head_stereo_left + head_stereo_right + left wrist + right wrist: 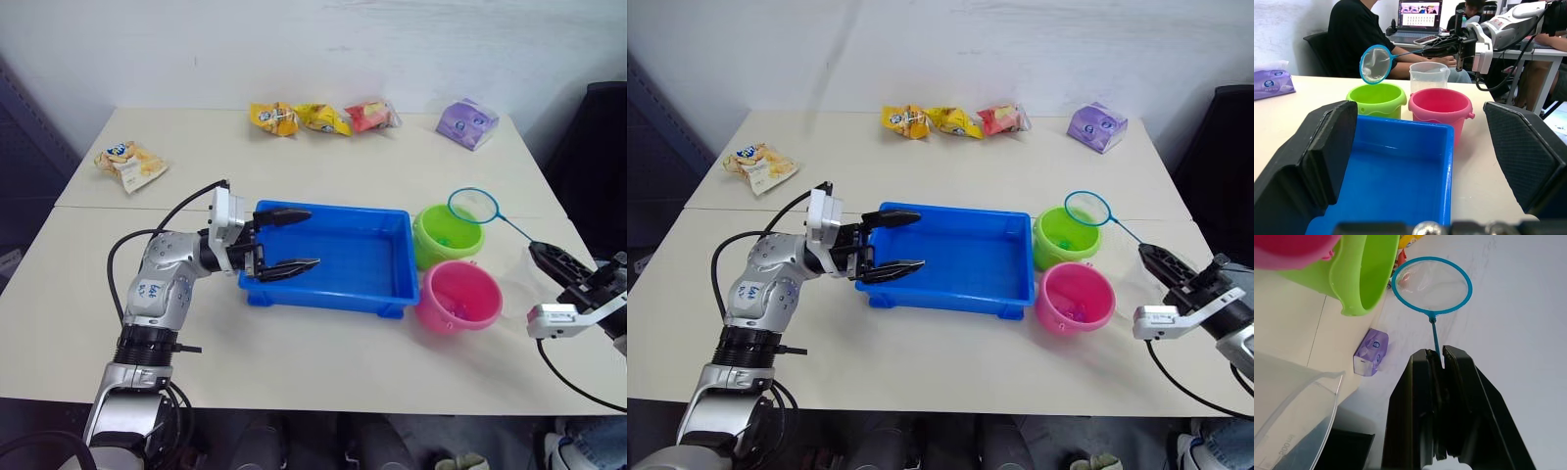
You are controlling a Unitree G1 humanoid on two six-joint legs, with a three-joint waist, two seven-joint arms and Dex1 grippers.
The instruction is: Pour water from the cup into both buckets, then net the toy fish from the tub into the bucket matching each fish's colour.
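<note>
A pale table (323, 186) is set against a white wall, and a seated person (1359, 39) at a laptop is seen behind it in the left wrist view. The blue tub (333, 257) lies near the middle of the table; it is taken as the landmark. One lime green bucket (446, 236) stands just beside the tub's right end, toward the wall, and one hot pink bucket (458, 295) stands just beside the same end, nearer the robot; the two buckets touch or nearly touch. One clear measuring jug (1428, 77) is seen beyond the pink bucket, on the side away from the tub. Small fish can be made out inside both buckets but cannot be counted. One net (474, 205) is held with its hoop over the green bucket's far rim. Its thin handle is clamped between the closed fingers of the right gripper (1441, 363), well right of the tub. The left gripper (284, 241) hovers over the tub's left end, its fingers spread apart and empty. Four snack packets (129, 164) and one purple tissue pack (467, 122) lie beyond the tub, toward the wall.
</note>
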